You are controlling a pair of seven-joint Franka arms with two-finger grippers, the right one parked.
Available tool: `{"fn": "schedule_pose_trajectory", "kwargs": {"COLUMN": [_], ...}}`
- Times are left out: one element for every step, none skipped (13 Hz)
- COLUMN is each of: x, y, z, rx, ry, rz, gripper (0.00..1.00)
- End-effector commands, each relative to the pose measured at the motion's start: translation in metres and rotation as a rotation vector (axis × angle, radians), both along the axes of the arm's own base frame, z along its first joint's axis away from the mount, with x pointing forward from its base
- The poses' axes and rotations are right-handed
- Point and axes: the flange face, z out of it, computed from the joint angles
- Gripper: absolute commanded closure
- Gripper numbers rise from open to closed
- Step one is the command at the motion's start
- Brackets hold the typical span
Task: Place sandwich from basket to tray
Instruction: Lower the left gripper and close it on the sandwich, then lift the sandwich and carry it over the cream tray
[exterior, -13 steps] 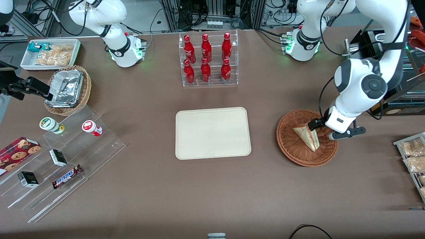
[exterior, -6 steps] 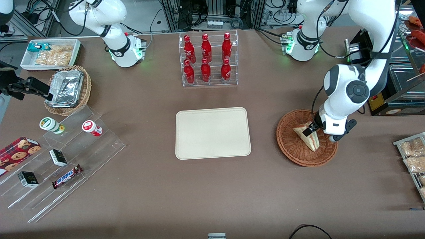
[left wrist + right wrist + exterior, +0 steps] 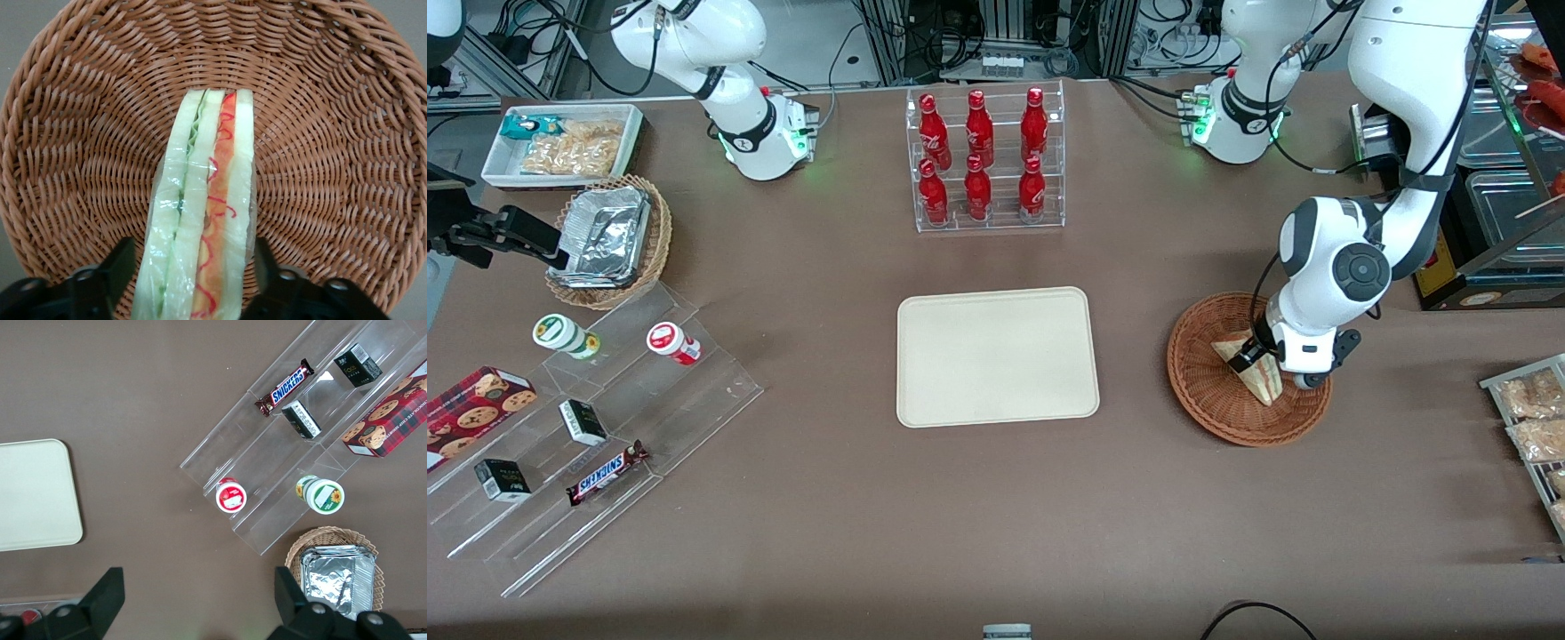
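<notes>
The sandwich (image 3: 1264, 385), a plastic-wrapped wedge of white bread with green and red-orange filling, lies on its edge in the round reddish-brown wicker basket (image 3: 1227, 425). My left gripper (image 3: 1257, 357) is down in the basket with its jaws open, one finger on each side of the sandwich. In the left wrist view the sandwich (image 3: 203, 193) stands between the two black fingers (image 3: 123, 257), a narrow gap on each side, over the basket weave (image 3: 320, 133). The gripper (image 3: 193, 250) straddles the wedge's middle. The cream tray (image 3: 996, 356) lies bare at mid-table, toward the parked arm from the basket.
A clear rack of red bottles (image 3: 987, 160) stands farther from the front camera than the tray. A tan basket with foil trays (image 3: 609, 240), a white bin (image 3: 560, 147) and a stepped acrylic shelf of snacks (image 3: 596, 427) lie toward the parked arm's end. Snack packets (image 3: 1529, 418) lie at the working arm's end.
My left gripper has come down over the basket, with only a small shift sideways. The sandwich and basket have not moved.
</notes>
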Motion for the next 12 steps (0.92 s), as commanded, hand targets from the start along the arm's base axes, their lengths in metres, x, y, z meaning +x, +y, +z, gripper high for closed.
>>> {"fn": "schedule_pose_trajectory", "kwargs": {"x": [0.006, 0.009, 0.012, 0.015, 0.018, 0.021, 0.026, 0.031, 0.034, 0.033, 0.032, 0.032], "y": [-0.005, -0.006, -0.009, -0.024, -0.033, -0.049, -0.068, -0.087, -0.112, -0.137, -0.164, -0.187], "z": [0.014, 0.026, 0.035, 0.045, 0.057, 0.067, 0.078, 0.081, 0.084, 0.085, 0.085, 0.081], "rx": [0.001, 0.005, 0.009, 0.005, 0.002, -0.004, -0.007, -0.016, -0.021, -0.021, -0.021, -0.022], "ry": [-0.026, -0.014, 0.012, 0.030, 0.044, 0.050, 0.059, 0.082, 0.077, 0.070, 0.066, 0.064], "rz": [-0.024, -0.048, -0.095, -0.178, -0.260, -0.340, -0.464, -0.590, -0.631, -0.650, -0.657, -0.656], "gripper": [0.97, 0.98, 0.98, 0.98, 0.98, 0.96, 0.94, 0.94, 0.95, 0.96, 0.97, 0.98]}}
